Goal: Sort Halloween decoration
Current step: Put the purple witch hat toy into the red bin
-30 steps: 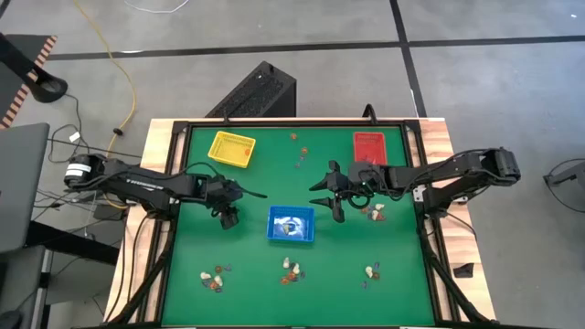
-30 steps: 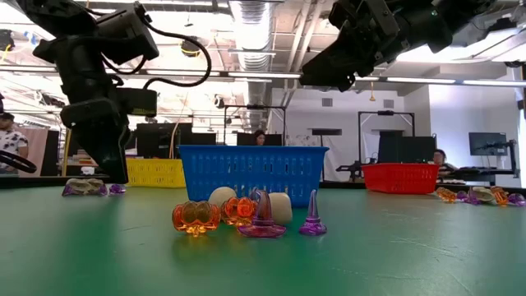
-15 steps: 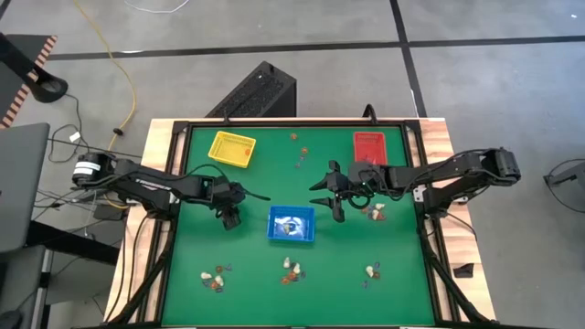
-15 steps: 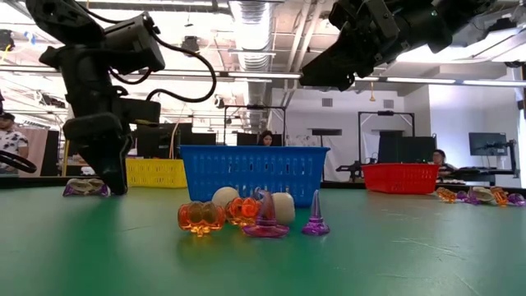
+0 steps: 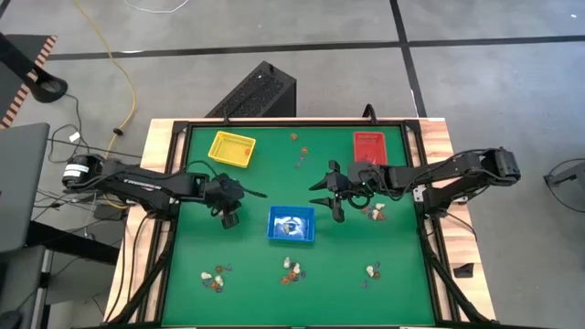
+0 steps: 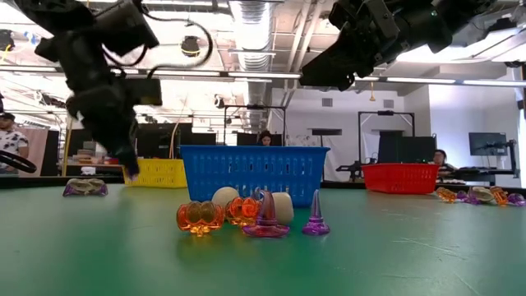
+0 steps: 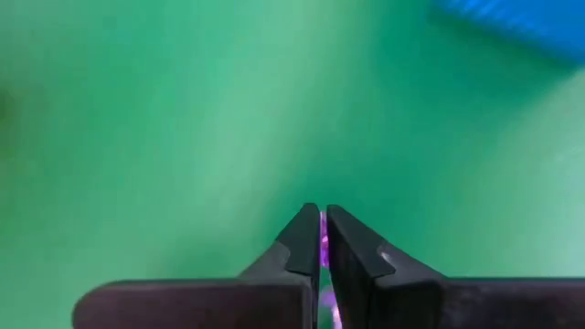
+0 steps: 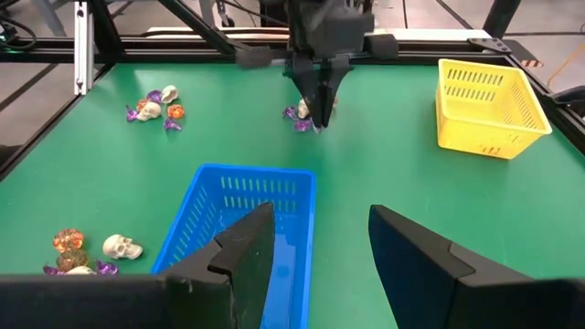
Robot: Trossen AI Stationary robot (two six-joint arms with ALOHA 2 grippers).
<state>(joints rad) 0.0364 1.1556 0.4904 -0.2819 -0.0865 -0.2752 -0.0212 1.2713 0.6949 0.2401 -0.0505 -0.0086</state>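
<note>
left end effector (image 6: pixel 130 171) risen off the table, purple trinket (image 7: pixel 324 244) pinched

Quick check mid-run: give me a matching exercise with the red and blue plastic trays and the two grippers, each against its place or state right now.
Things:
1. red plastic tray
2. blue plastic tray
3. left gripper
4. right gripper

Places or states:
A. open, held above the green mat
B. shut on a small purple trinket
C. middle of the mat, between the two arms
D. by the mat's edge, on the right arm's side

Pairs: 1-D, 2-C, 3-B, 4-A
</note>
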